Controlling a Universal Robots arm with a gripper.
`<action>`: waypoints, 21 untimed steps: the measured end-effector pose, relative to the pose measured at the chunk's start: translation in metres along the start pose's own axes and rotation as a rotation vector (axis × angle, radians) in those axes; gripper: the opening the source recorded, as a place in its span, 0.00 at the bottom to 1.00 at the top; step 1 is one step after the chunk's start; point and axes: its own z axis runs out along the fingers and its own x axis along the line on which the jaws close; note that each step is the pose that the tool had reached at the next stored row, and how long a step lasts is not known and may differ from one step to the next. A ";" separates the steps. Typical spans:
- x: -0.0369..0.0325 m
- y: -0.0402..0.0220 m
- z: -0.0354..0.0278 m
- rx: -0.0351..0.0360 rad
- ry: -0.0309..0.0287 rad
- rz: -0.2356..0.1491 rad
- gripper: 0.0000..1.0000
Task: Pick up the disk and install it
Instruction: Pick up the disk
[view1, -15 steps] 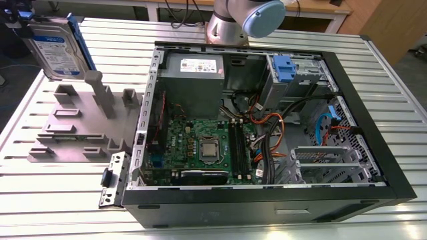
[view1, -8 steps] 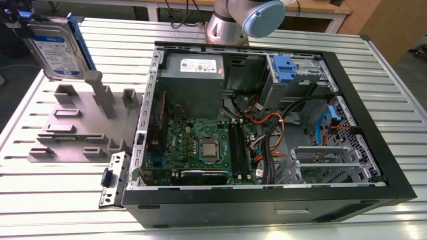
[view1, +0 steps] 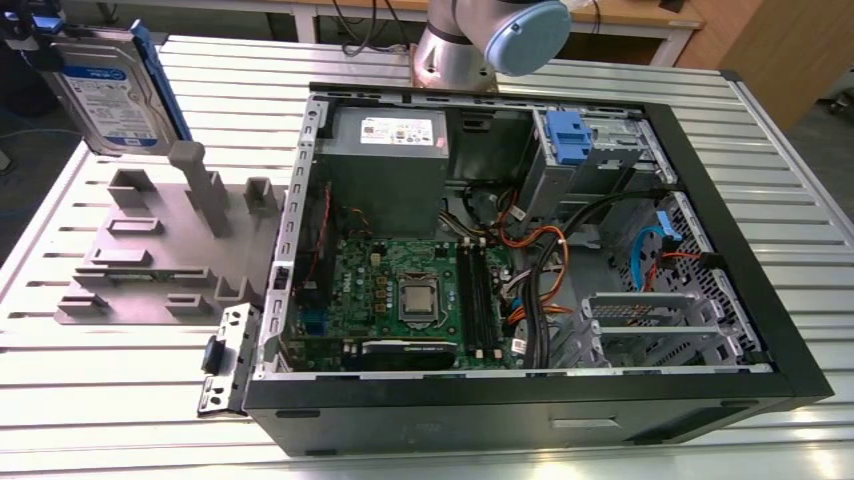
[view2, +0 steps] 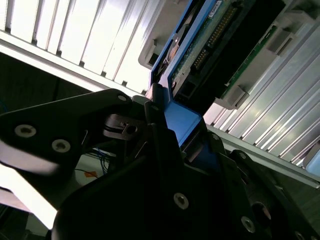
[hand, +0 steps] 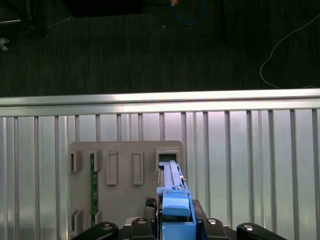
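The disk (view1: 118, 92), a silver drive with a blue-and-white label in a blue carrier, stands on edge at the exterior view's far left, over the grey holder (view1: 167, 250). My gripper (view1: 32, 32) is shut on the carrier's top end. In the first wrist view the disk (hand: 171, 180) shows edge-on, lined up with a corner slot of the holder (hand: 125, 170), and the blue carrier sits between my gripper (hand: 176, 222) fingers. The second wrist view shows the disk's circuit-board side (view2: 225, 45) and the gripper (view2: 172, 127) clamped on the carrier. Whether its lower end sits in the slot I cannot tell.
An open computer case (view1: 747, 260) lies to the exterior view's right of the holder, with a motherboard (view1: 414, 290), a grey power supply (view1: 387, 130) and a blue bracket (view1: 567, 135) at the drive bay. A green board (hand: 92, 185) stands in another holder slot. The table edge (hand: 160, 97) borders dark floor.
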 end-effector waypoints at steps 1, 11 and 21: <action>0.0000 0.0000 -0.0007 0.0000 0.0000 0.000 0.36; 0.0000 0.0000 -0.0023 -0.0001 0.0001 0.000 0.36; 0.0001 0.0000 -0.0061 -0.0001 0.0000 0.000 0.36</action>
